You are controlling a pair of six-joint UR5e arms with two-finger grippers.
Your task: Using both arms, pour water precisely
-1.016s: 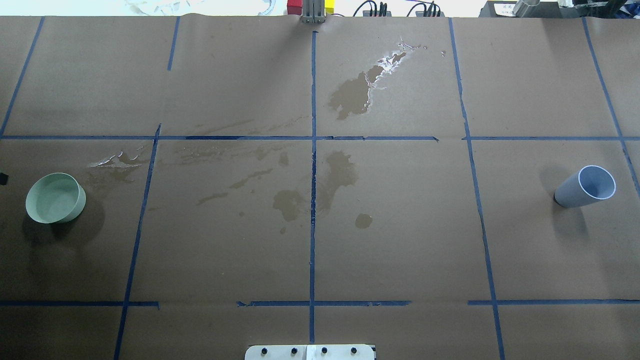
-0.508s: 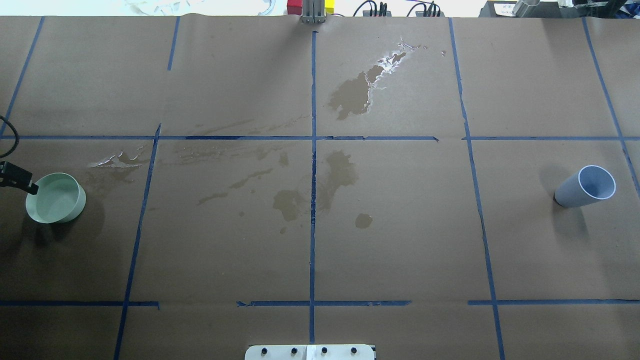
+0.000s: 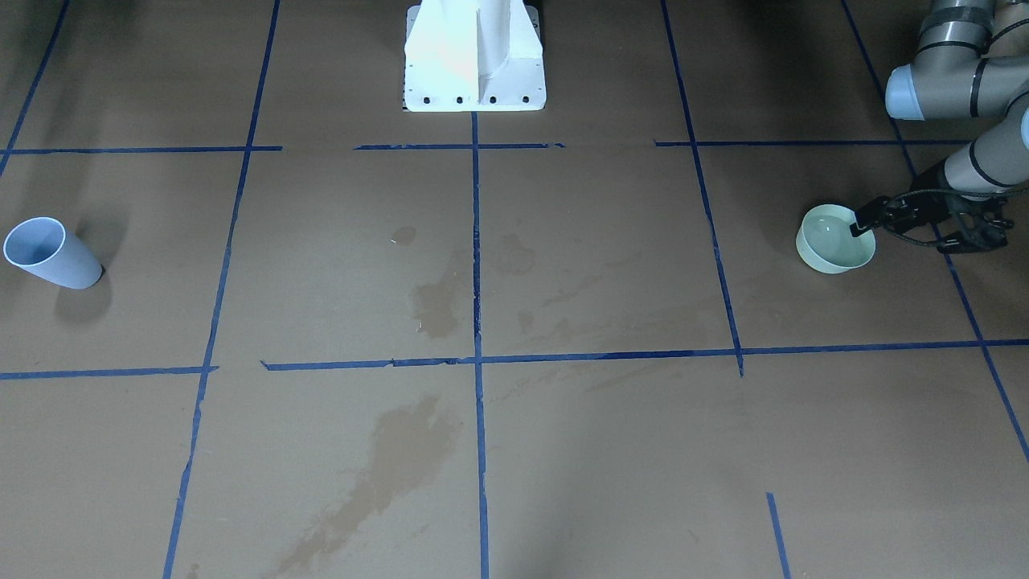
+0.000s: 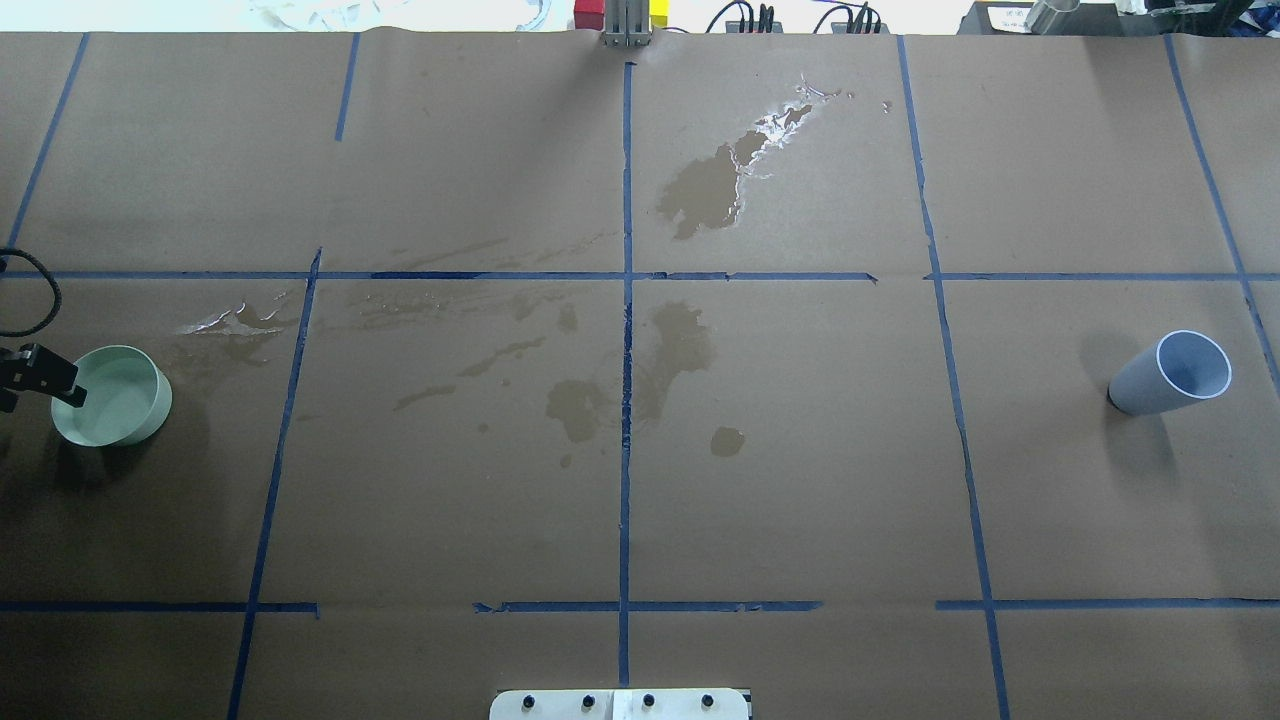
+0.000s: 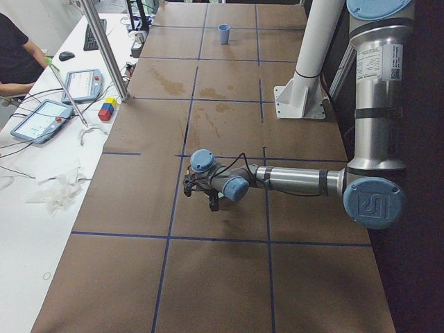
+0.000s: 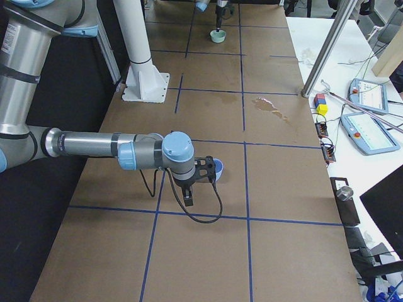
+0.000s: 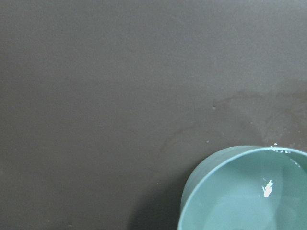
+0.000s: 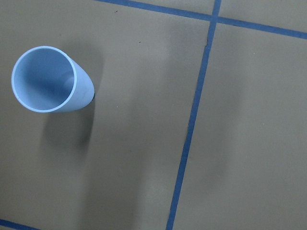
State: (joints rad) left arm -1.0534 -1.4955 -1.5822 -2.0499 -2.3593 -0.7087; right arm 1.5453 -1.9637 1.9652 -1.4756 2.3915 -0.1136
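Observation:
A pale green bowl stands at the table's left side and holds clear water. My left gripper reaches in from the left edge, open, with one fingertip over the bowl's rim. A blue-grey cup stands upright at the right side and looks empty in the right wrist view. My right gripper shows only in the exterior right view, right beside the cup; it is open.
Brown paper with a blue tape grid covers the table. Wet stains lie at the far centre and the middle. The white pedestal stands at the robot's edge. Coloured blocks and tablets lie beyond the far edge.
My left gripper has come in from the left edge and moved right, up to the green bowl's rim. The cup and bowl have not moved.

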